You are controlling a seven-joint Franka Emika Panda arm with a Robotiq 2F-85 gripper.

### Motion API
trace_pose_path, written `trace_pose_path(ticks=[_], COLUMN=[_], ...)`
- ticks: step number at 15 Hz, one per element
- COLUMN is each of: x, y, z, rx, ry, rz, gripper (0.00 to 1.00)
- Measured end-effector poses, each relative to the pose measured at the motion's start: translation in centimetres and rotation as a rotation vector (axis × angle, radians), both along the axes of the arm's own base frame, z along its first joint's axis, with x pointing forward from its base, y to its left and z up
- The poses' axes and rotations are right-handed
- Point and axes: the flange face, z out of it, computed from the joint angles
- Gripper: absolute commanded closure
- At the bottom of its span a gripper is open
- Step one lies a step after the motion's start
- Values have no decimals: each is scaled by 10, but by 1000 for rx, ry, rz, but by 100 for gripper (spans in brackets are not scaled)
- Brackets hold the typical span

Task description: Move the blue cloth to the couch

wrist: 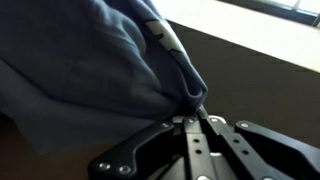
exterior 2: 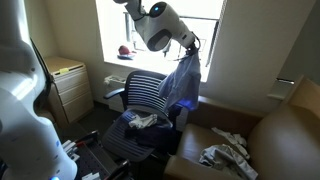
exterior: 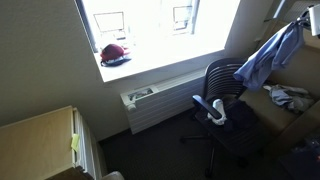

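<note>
**A:** Where is the blue cloth?

**B:** The blue cloth [exterior 2: 183,82] hangs in mid-air, pinched near its top edge by the gripper [exterior 2: 192,46] at the end of the white robot arm [exterior 2: 158,25]. It falls in long loose folds in front of a bright window [exterior 2: 215,10], just beside the backrest of a black office chair [exterior 2: 150,92].

**A:** Is the claw clamped on it?

**B:** Yes. In the wrist view the two dark fingers [wrist: 187,140] are pressed together with a bunched fold of the cloth caught between their tips. The rest of the fabric fills the upper left of that view.

**A:** And the couch?

**B:** The brown couch [exterior 2: 285,125] sits low in the scene next to the chair. The hanging cloth is above its near end and does not touch it. A crumpled white cloth [exterior 2: 225,155] lies on its seat.

**A:** What else is around?

**B:** A pale rag [exterior 2: 143,121] rests on dark fabric on the chair seat. A red cap [exterior: 114,52] sits on the windowsill, with a radiator [exterior: 165,100] below it. A light wooden cabinet [exterior 2: 65,85] stands against the wall.
</note>
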Motion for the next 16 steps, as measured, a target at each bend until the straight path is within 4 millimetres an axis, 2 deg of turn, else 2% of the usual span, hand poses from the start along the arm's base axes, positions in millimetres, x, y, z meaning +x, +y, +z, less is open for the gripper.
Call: trace_pose_path(ticks=[3, 7, 9, 13, 16], x=[-9, -41, -51, -50, -68], y=[-82, -172, -192, -191, -225], z=[20, 23, 23, 24, 25], rx=[-135, -320, -366, -379, -474], ry=[-12, 58, 86, 89, 137], rz=[-96, -200, -225, -217, -233], gripper=[99, 96, 96, 99, 99])
